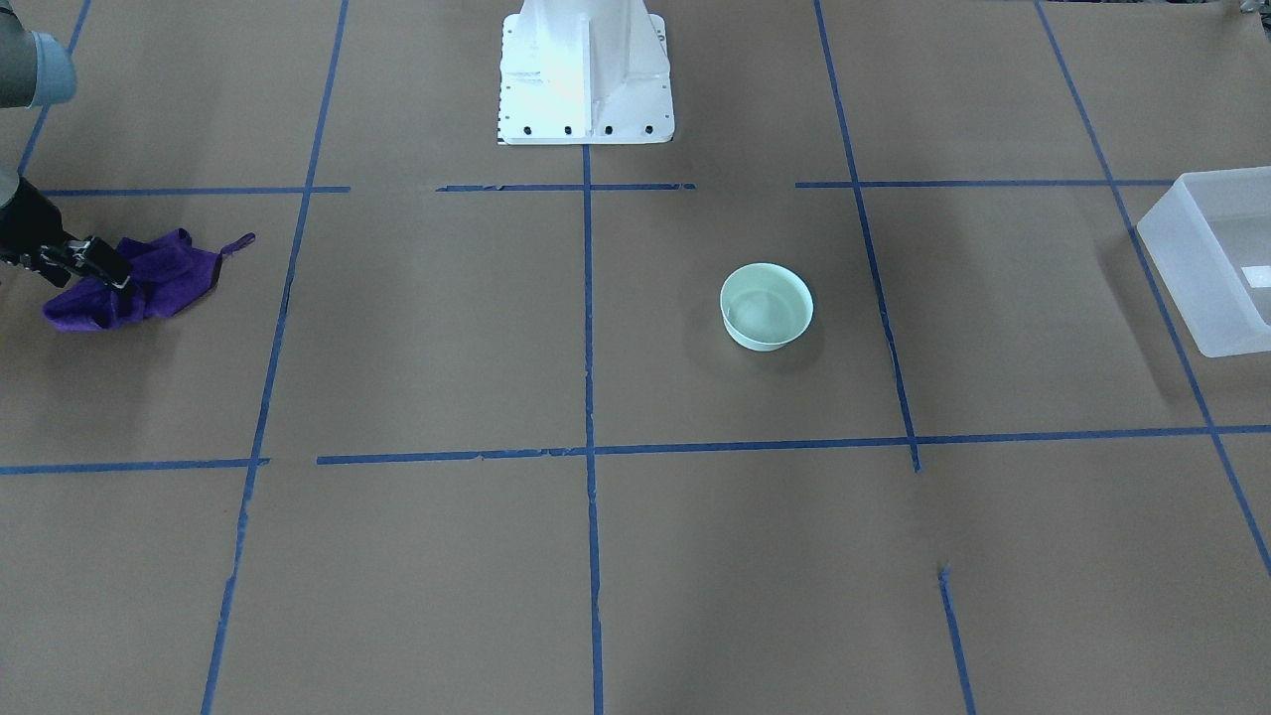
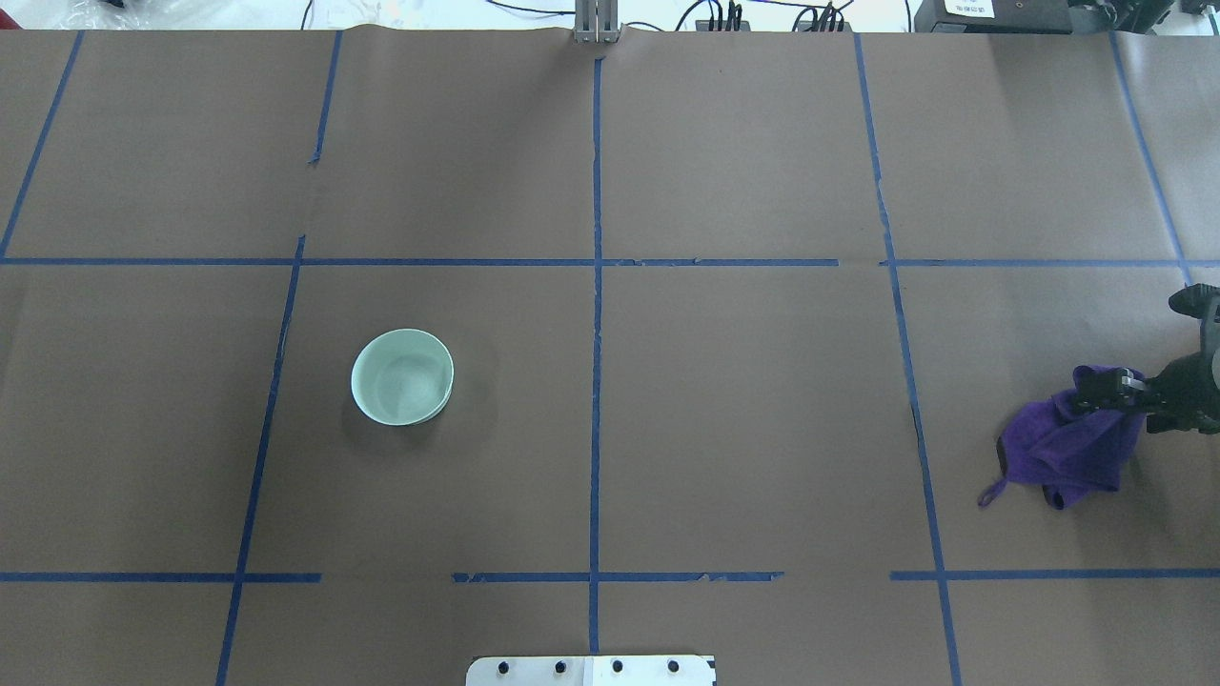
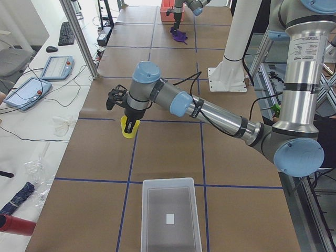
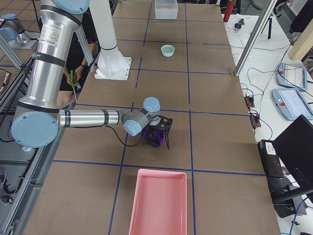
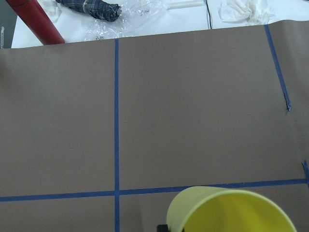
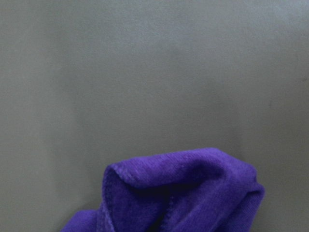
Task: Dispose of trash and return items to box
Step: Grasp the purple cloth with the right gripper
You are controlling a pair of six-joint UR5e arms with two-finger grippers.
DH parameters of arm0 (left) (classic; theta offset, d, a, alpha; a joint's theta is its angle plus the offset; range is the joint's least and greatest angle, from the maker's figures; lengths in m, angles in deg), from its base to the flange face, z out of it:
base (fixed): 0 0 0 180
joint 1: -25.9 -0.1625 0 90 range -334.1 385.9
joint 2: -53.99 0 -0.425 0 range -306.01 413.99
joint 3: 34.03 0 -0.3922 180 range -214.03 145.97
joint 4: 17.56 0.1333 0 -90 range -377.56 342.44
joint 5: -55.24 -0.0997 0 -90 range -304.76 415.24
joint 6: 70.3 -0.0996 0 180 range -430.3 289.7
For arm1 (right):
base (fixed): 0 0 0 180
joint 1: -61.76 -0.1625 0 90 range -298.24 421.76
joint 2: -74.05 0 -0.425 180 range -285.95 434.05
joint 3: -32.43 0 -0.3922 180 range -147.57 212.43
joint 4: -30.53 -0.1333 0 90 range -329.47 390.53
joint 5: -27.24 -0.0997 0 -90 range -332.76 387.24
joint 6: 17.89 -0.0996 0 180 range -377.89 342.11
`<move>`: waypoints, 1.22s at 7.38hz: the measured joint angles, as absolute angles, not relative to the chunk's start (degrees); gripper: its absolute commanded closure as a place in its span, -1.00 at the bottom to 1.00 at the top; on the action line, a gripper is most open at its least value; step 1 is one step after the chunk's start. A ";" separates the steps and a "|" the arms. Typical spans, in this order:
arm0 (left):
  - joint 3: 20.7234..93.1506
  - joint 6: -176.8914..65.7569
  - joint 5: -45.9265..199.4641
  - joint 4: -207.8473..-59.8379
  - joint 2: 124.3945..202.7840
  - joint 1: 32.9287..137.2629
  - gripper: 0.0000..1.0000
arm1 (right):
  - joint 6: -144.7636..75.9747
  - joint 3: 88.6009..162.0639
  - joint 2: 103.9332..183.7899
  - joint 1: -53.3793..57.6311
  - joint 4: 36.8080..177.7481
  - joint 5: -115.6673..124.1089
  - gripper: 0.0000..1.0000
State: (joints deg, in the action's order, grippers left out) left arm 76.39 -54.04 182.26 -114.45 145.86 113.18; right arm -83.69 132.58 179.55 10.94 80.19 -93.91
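Observation:
My left gripper (image 3: 128, 122) holds the yellow cup (image 3: 129, 129) above the table, beyond the far end of the translucent box (image 3: 170, 220). The left wrist view shows the cup (image 5: 231, 212) close up at the bottom, tilted, its mouth toward the camera. The box also shows at the front view's right edge (image 1: 1216, 258). My right gripper (image 2: 1098, 385) is open over a bunched purple cloth (image 2: 1067, 443) at the table's right side. The cloth also shows in the front view (image 1: 139, 283) and fills the bottom of the right wrist view (image 6: 183, 193).
A pale green bowl (image 2: 402, 376) stands upright on the left half of the table. A pink tray (image 4: 159, 203) lies near the right end, close to the cloth. Off the far edge, at the left, lie a red tube (image 5: 36, 21) and plastic wrap.

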 measured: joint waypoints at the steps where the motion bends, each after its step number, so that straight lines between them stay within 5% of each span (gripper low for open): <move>1: 75.43 -55.57 182.20 -114.51 145.78 113.36 1.00 | -83.79 132.22 179.71 11.05 80.19 -93.88 0.19; 2: 74.24 -58.04 182.15 -114.56 145.69 113.57 1.00 | -83.93 131.99 179.71 11.17 80.21 -93.87 0.99; 9: 67.76 -75.68 178.84 -115.26 139.93 121.58 1.00 | -83.43 134.15 180.38 10.62 80.73 -95.00 1.00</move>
